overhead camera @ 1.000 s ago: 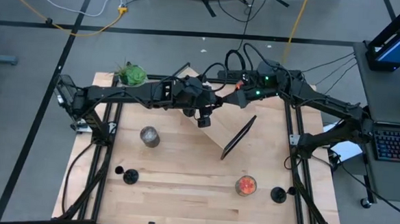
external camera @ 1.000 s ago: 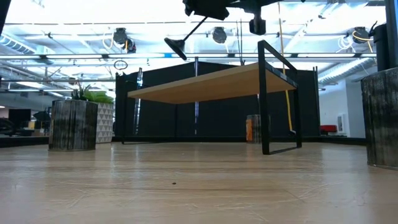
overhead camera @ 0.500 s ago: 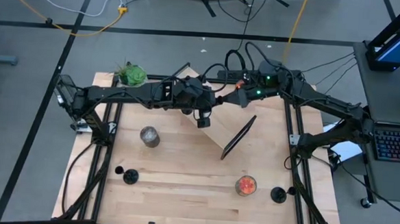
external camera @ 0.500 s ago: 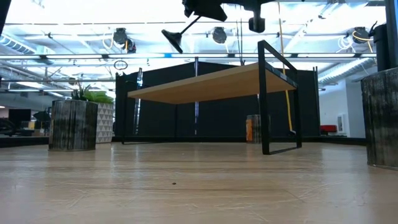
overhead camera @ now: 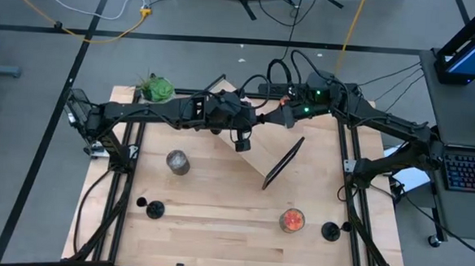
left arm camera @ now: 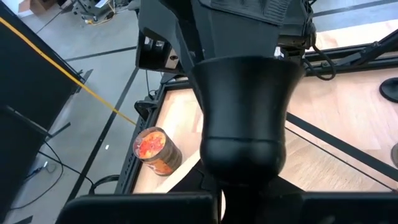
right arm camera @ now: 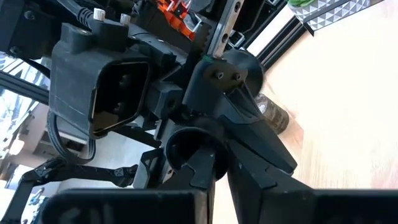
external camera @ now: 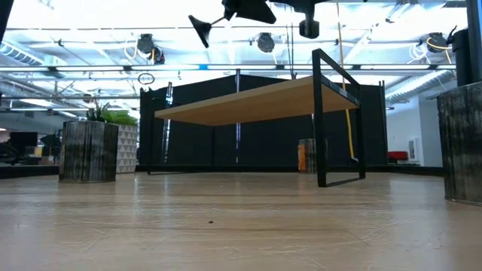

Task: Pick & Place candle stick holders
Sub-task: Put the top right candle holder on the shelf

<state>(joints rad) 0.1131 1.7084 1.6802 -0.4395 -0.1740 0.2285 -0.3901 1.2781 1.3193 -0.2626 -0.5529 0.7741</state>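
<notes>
High view, from the table's front edge backward: two candle stick holders are seen standing upright and well apart, with an orange-red jar candle between them. Farther back, a grey jar candle and a tilted wooden shelf are found. Above the shelf's rear, a third holder is held aloft, clamped in the left gripper. The right gripper is met just beside it; its grip cannot be told. A plant pot is set at the far corner.
</notes>
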